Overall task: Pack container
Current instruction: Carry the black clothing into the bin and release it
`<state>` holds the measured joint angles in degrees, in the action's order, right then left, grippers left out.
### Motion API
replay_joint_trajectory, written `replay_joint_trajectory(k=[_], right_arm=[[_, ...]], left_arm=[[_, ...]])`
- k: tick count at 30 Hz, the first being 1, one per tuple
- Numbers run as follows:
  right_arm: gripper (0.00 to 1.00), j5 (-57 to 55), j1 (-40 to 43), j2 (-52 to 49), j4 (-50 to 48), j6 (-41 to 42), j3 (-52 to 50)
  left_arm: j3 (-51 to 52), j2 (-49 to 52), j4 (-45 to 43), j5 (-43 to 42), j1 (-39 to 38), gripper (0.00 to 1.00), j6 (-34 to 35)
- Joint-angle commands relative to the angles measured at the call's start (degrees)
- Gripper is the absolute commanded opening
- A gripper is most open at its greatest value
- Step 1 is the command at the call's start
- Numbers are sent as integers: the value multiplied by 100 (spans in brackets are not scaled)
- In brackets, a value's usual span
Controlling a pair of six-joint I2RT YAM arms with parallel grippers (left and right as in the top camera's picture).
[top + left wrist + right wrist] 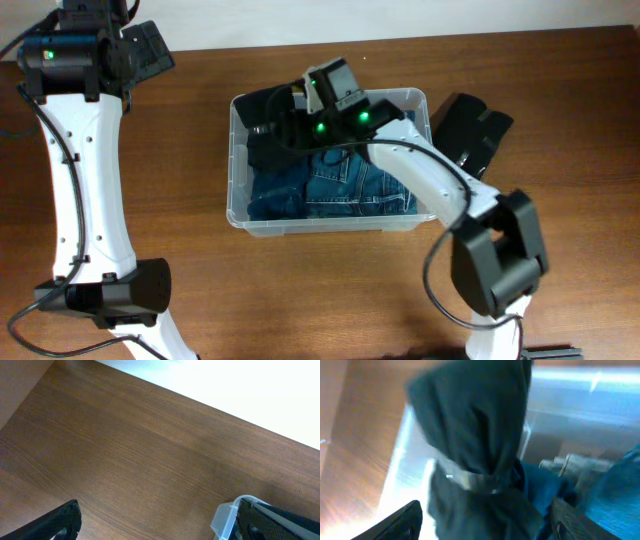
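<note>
Where right end effector (487, 522) hovers, container (240, 217) below

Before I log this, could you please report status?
Left tool open over table. Right tool open over black garment at container corner, beside jeans. Nothing blocking.

in the middle of the surface (300, 300), the container (238, 212). holds jeans (330, 190) along its front and right, plus a garment (262, 148) bunched in the rear left corner, lapping over the rim there. to the right, close beside the container, a folded piece (478, 125) on the surface.
</note>
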<state>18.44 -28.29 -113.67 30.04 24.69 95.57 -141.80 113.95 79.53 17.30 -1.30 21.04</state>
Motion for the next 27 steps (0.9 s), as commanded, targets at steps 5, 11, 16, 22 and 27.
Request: replay_joint_trajectory(k=[5, 11, 16, 22, 27], right_arm=[[49, -304, -153, 715, -68, -680, 42], [18, -761, -542, 566, -439, -1639, 39], [16, -1781, -802, 354, -894, -1897, 39], [16, -1873, -791, -24, -1211, -1895, 39], [16, -2002, -756, -487, -1207, -1891, 39]], left_arm=[[37, 31, -13, 0, 31, 99, 76], [37, 31, -15, 0, 31, 99, 76], [37, 31, -15, 0, 31, 99, 74], [37, 31, -15, 0, 28, 99, 76], [37, 31, -15, 0, 31, 99, 76]])
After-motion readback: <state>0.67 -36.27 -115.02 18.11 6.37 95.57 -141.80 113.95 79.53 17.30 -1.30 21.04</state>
